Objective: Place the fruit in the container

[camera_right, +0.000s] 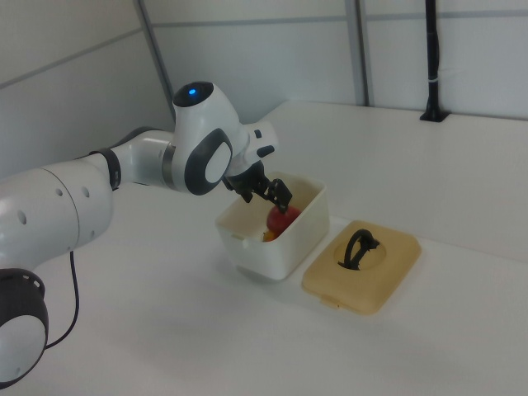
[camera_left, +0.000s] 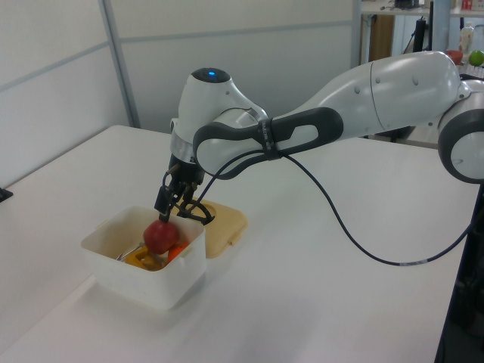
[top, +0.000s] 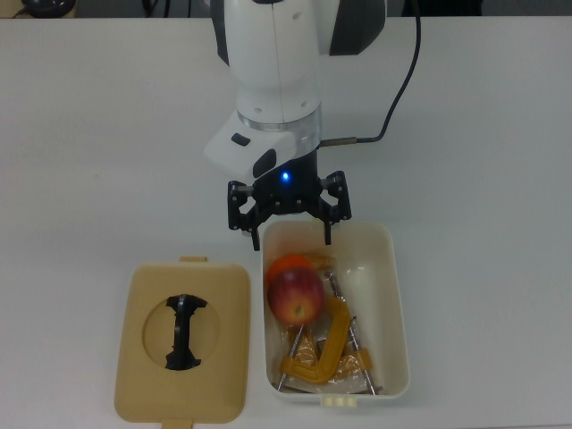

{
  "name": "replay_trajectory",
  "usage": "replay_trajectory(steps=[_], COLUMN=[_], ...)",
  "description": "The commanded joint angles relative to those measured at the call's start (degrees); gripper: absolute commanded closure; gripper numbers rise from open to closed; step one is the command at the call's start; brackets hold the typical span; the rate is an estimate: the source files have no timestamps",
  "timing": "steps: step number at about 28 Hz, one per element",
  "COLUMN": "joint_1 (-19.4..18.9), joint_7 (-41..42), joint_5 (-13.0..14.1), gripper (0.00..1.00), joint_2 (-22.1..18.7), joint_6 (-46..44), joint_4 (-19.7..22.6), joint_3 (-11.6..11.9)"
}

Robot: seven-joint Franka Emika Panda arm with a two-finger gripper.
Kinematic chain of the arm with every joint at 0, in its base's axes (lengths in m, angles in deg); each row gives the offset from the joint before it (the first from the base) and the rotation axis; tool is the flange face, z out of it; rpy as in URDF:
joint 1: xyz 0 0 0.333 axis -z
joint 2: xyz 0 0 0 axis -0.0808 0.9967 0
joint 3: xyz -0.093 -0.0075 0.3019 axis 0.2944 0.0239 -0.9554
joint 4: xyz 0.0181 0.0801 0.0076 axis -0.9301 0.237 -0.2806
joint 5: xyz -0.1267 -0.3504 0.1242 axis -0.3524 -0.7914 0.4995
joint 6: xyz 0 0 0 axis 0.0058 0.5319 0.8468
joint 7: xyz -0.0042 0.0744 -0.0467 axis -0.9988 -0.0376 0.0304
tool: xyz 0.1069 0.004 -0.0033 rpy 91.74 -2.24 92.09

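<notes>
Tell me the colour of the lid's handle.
Black; the handle on the tan lid shows best in the top view.

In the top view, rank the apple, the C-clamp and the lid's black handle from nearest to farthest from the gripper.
1. apple: just below the gripper, inside the tub.
2. C-clamp: lower in the tub.
3. black handle: on the lid, the top view's lower left.

A robotics lab is indicated: a large white surface (camera_left: 318, 249), grey partition walls (camera_left: 68, 83), cluttered workbenches glimpsed at upper right of the left view.
</notes>
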Motion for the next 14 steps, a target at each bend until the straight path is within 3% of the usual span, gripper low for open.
replay_trajectory(steps=[1,14], joint_1=[-0.19,2.62], joint_7=[-1.88,8.57], joint_5=[-0.44,-1.67], gripper=[0.00,0.00], joint_2=[-3.59,-10.27], joint_6=[-6.14,-32.68], joint_4=[0.66,0.48], joint_3=[0.24,2.87])
